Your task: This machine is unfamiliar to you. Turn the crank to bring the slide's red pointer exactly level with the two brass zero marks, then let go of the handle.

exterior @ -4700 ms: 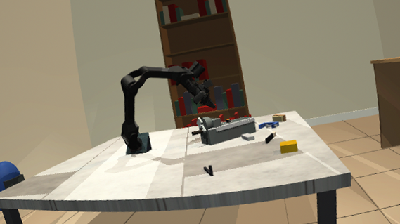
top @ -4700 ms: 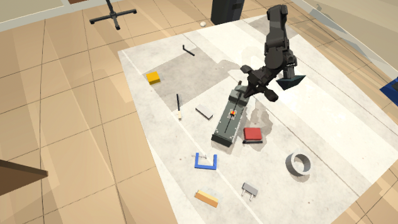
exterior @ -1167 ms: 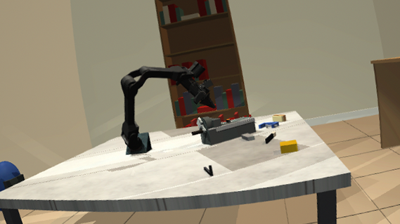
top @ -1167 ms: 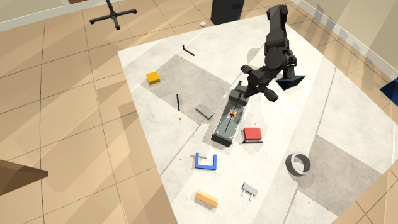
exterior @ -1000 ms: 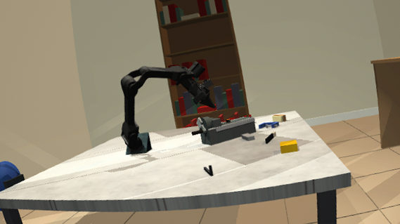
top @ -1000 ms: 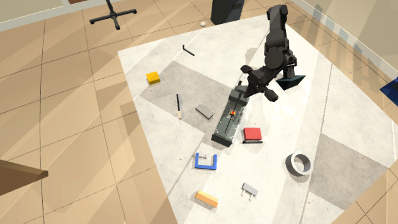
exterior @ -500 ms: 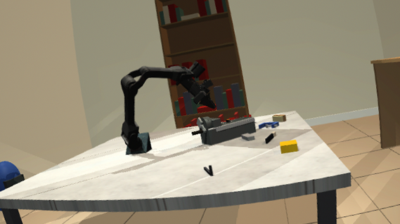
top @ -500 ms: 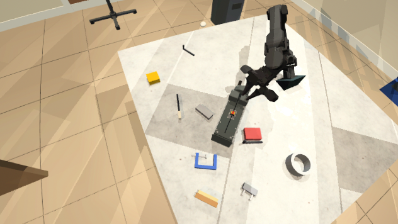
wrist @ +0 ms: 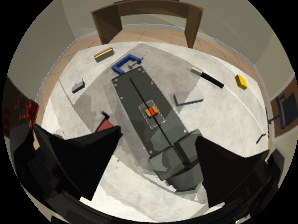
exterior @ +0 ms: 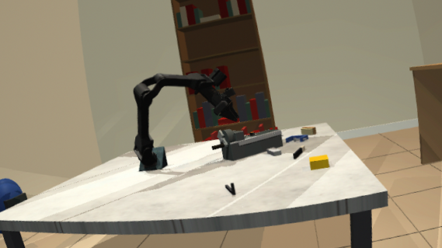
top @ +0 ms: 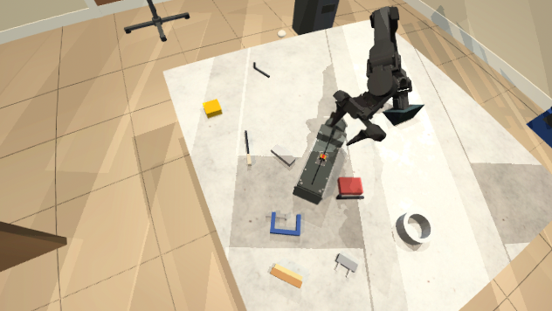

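Observation:
The dark grey-green machine (top: 311,176) (exterior: 255,144) (wrist: 132,95) lies on the table with a long slot along its top. The slide's red pointer (top: 322,157) (wrist: 152,112) sits mid-slot between small brass-yellow marks; whether it is exactly level is too small to tell. A dark handle (exterior: 217,146) sticks out at the machine's near end, by a round grey hub (exterior: 228,135) (wrist: 183,182). My gripper (top: 341,134) (exterior: 237,119) (wrist: 160,136) is open and empty, above the hub end of the machine. The handle is not clearly visible in the wrist view.
A red block (top: 350,185) lies close beside the machine. A grey block (top: 283,155) and a dark tool with a pale end (top: 247,146) lie on its other side. A blue clamp (top: 285,232) lies beyond its far end. A grey-white ring (top: 403,231) and yellow block (top: 212,107) stand farther off.

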### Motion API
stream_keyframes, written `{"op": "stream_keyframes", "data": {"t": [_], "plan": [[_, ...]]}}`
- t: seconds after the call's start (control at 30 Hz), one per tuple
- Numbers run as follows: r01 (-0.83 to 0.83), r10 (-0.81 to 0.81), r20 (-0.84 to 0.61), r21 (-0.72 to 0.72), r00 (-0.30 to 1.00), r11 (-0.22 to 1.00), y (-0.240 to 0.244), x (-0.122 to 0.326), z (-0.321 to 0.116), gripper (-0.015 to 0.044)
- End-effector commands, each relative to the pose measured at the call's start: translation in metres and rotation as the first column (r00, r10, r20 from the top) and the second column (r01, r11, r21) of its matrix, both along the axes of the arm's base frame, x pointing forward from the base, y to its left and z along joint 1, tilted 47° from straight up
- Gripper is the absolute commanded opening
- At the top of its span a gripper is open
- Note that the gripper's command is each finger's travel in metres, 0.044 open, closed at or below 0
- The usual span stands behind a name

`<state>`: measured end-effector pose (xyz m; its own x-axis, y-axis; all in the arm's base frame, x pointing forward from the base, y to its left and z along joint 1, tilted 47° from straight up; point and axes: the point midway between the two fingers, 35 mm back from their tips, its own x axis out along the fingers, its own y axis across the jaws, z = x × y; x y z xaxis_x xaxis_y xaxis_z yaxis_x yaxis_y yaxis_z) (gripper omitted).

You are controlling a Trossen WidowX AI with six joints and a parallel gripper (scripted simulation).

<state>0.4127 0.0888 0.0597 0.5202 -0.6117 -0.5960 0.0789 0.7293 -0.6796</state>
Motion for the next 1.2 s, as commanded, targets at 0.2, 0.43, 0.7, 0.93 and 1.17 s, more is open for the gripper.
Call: {"op": "stream_keyframes", "data": {"t": [0.2,0.43,0.7,0.93,1.17], "plan": [[0.0,0.0,0.0,0.0,1.0,1.0,0.0,0.0,0.0,0.0151],[0.0,0.0,0.0,0.0,1.0,1.0,0.0,0.0,0.0,0.0],[0.0,0.0,0.0,0.0,1.0,1.0,0.0,0.0,0.0,0.0],[0.0,0.0,0.0,0.0,1.0,1.0,0.0,0.0,0.0,0.0],[0.0,0.0,0.0,0.0,1.0,1.0,0.0,0.0,0.0,0.0131]]}}
